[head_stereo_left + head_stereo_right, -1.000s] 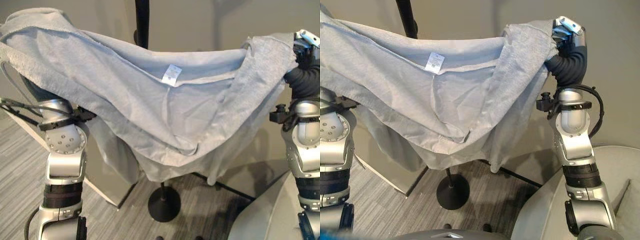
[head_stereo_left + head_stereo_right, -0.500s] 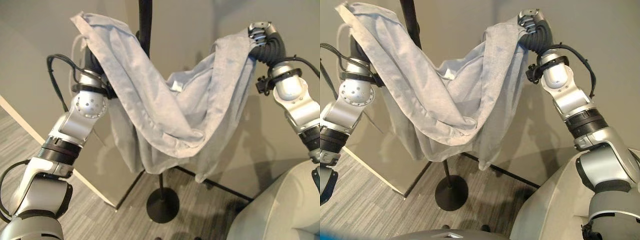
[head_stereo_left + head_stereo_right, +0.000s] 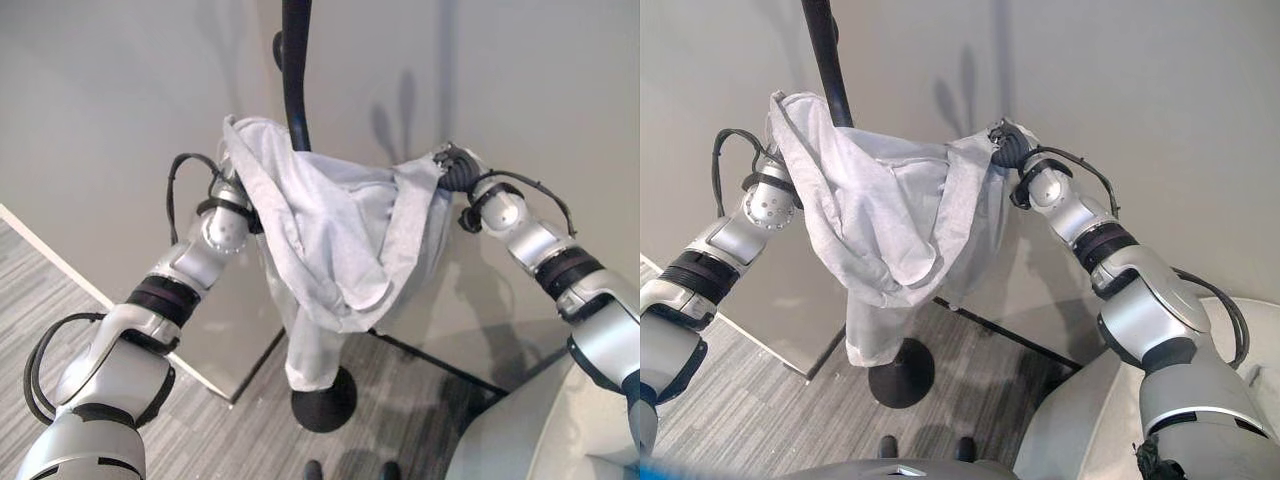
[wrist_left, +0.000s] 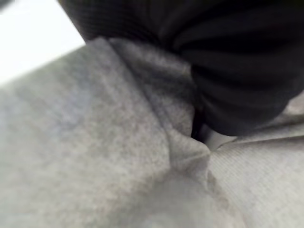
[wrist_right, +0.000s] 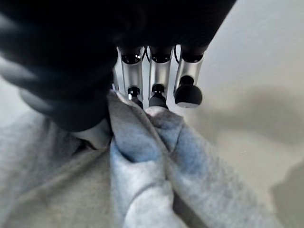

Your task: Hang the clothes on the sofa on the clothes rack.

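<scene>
A light grey garment [image 3: 340,230] hangs bunched between my two raised hands, right against the black pole [image 3: 295,70] of the clothes rack. Its upper left edge lies over my left hand [image 4: 228,61], whose wrist [image 3: 228,228] shows just beside the cloth. My right hand [image 3: 452,170] is shut on the garment's right corner; in the right wrist view its fingers [image 5: 156,71] pinch a fold of grey cloth [image 5: 142,156]. The garment's lower end dangles down to the rack's round black base [image 3: 325,400].
A plain wall stands close behind the rack. A light panel with a white bottom edge [image 3: 120,310] runs diagonally at the left. The pale sofa's corner [image 3: 520,440] lies at the lower right. A thin black bar [image 3: 440,362] crosses the grey floor behind the base.
Both arms have stretched forward and down, carrying the garment to the pole. The hands have come closer together, so the cloth, once spread wide, now hangs bunched. The view has shifted too.
</scene>
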Tool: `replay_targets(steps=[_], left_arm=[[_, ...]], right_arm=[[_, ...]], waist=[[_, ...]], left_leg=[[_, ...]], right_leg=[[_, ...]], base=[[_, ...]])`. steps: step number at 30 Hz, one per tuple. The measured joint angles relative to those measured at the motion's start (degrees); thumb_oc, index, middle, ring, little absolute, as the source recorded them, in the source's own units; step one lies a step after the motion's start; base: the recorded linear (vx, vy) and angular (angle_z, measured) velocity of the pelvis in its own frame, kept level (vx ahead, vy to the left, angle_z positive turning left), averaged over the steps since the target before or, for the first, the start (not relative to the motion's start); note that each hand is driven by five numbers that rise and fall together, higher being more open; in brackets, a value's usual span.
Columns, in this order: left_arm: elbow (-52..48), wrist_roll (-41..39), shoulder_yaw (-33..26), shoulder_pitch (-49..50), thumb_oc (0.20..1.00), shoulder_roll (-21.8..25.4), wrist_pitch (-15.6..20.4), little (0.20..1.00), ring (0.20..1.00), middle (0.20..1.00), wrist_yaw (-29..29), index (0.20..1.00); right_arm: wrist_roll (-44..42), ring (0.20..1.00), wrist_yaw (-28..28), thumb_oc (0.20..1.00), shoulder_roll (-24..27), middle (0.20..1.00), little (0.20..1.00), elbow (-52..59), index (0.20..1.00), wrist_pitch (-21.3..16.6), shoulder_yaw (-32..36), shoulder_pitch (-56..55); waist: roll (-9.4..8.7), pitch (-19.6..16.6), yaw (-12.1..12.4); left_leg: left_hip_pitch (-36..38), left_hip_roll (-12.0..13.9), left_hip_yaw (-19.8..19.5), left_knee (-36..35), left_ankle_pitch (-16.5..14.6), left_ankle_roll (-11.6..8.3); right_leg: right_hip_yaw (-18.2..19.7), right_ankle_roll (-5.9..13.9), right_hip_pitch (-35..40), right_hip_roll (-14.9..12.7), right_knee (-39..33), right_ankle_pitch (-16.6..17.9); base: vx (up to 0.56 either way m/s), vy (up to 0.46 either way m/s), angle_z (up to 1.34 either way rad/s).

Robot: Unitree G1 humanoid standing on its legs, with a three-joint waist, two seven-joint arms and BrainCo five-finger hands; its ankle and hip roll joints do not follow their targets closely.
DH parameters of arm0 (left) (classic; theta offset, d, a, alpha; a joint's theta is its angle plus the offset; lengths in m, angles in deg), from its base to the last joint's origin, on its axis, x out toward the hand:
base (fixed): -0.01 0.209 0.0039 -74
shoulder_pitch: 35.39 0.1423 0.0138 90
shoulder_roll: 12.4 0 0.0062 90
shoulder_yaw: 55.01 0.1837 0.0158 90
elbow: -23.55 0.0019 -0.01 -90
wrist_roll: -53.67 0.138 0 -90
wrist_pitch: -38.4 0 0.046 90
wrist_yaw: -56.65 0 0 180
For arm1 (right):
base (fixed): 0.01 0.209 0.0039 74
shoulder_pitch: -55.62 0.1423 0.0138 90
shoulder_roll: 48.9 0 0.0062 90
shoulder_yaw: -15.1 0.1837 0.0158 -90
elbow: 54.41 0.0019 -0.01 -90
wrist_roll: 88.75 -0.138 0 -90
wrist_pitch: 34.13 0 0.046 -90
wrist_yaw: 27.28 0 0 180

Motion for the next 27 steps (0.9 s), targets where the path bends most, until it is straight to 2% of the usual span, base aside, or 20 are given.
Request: replay_targets(steps=[10, 21, 27], left_arm=[[0.58, -0.09, -3.34, 0.75, 0.200, 0.01, -0.35, 0.200, 0.200, 0.200, -0.08, 0.200], [1.17, -0.83, -11.62, 7.16, 0.200, -0.20, -1.23, 0.200, 0.200, 0.200, -0.35, 0.200], [5.05, -1.28, -11.70, 7.99, 0.200, -0.18, -1.88, 0.200, 0.200, 0.200, -0.32, 0.200]], right_arm=[[-0.51, 0.200, 0.99, 0.200, 0.82, 0.200, 0.200, 4.28, 0.200, 0.06, 2.63, 0.00], [-2.84, 0.200, 2.56, 0.200, 3.72, 0.200, 0.200, 15.92, 0.200, -0.89, 6.06, 0.20], [-2.77, 0.200, 2.23, 0.200, 3.58, 0.200, 0.200, 13.51, 0.200, -1.39, 4.04, 2.32]], waist=[[-0.43, 1.28, 0.11], [-1.40, 2.40, 0.09], [-2.26, 2.85, 0.72]], left_leg=[[-0.04, -0.01, -0.91, 0.00, -0.03, -0.05], [0.24, 0.01, -1.16, 0.00, -0.03, -0.06], [0.84, 0.01, -1.03, 0.01, 0.00, -0.03]], right_leg=[[-0.64, 0.16, 0.27, 0.00, -0.07, -0.12], [-1.12, 0.32, 0.71, 0.01, -0.06, -0.24], [-1.22, 0.32, 1.39, 0.01, -0.04, -0.23]], base=[[0.00, 0.003, 0.02], [0.00, 0.001, 0.01], [0.00, 0.000, 0.00]])
